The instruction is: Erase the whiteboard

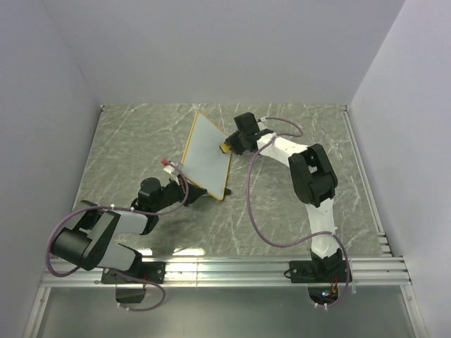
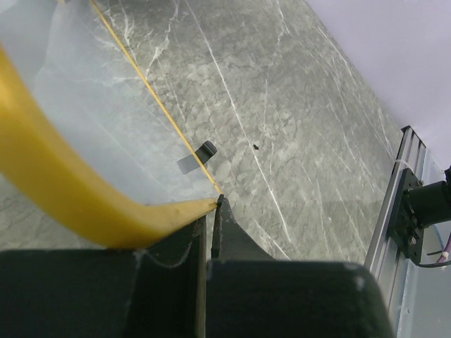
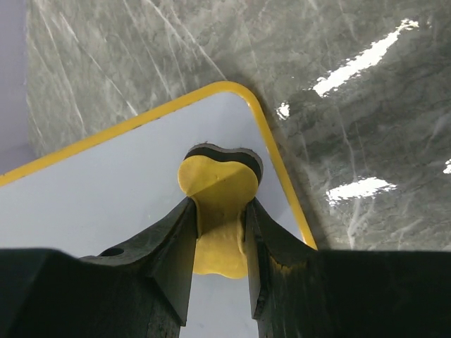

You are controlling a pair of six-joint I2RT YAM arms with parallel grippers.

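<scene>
The whiteboard (image 1: pixel 206 156), white with a yellow-orange frame, stands tilted up off the grey marble table. My left gripper (image 1: pixel 184 185) is shut on its lower corner; the left wrist view shows the fingers (image 2: pixel 227 229) pinching the yellow frame (image 2: pixel 63 190), with one black foot (image 2: pixel 206 150) below the board. My right gripper (image 1: pixel 230 146) is shut on a small yellow bone-shaped eraser (image 3: pixel 218 184) with a black pad. It presses the eraser on the white face (image 3: pixel 99 204) near the board's corner. I see no writing on the board.
An aluminium rail (image 1: pixel 225 267) runs along the near table edge and shows in the left wrist view (image 2: pixel 403 204). White walls close the table at the back and sides. A pink cable (image 1: pixel 254 211) loops from the right arm over the table.
</scene>
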